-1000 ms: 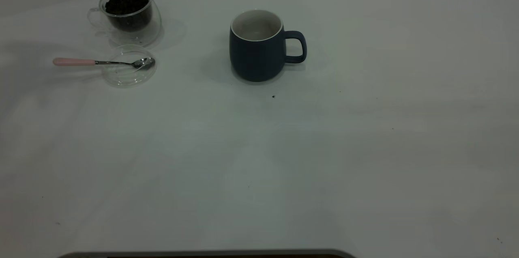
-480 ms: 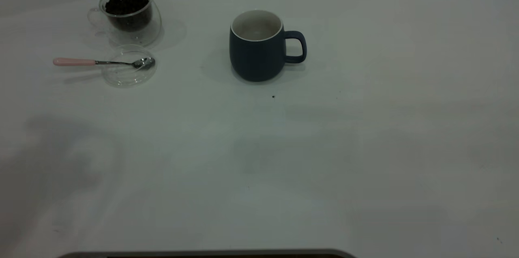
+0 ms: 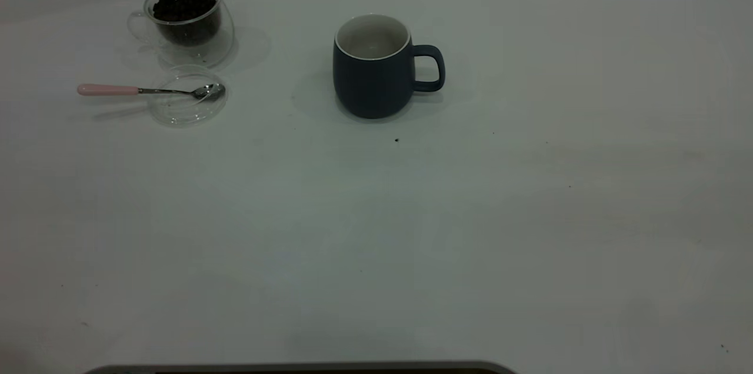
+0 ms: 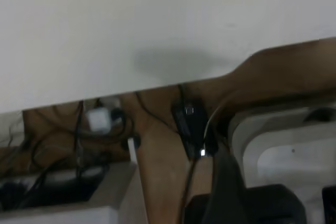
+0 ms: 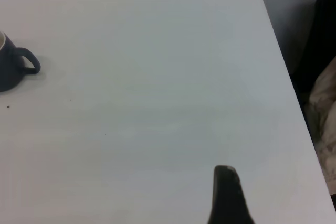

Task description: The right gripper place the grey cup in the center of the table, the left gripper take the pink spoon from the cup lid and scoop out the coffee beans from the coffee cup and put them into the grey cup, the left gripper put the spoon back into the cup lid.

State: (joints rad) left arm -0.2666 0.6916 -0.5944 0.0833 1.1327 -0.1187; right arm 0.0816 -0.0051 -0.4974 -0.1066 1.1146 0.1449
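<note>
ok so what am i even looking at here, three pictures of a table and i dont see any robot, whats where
These are three cameras on a two-armed robot at a white table. The wide picture is from a camera outside the rig looking down at the table; neither arm reaches into it.

In that wide picture, a dark blue-grey cup stands near the middle, upright, handle pointing right, and looks empty. At the far left a clear glass coffee cup holds dark coffee beans. Just in front of it lies a clear cup lid, with a pink spoon resting its bowl on the lid and its handle sticking out to the left.

The other two pictures come from cameras on the arms' wrists. The right wrist view shows bare table, the grey cup at one edge and one dark fingertip. The left wrist view shows the table's edge and cables beyond it. Nothing is held.
</note>
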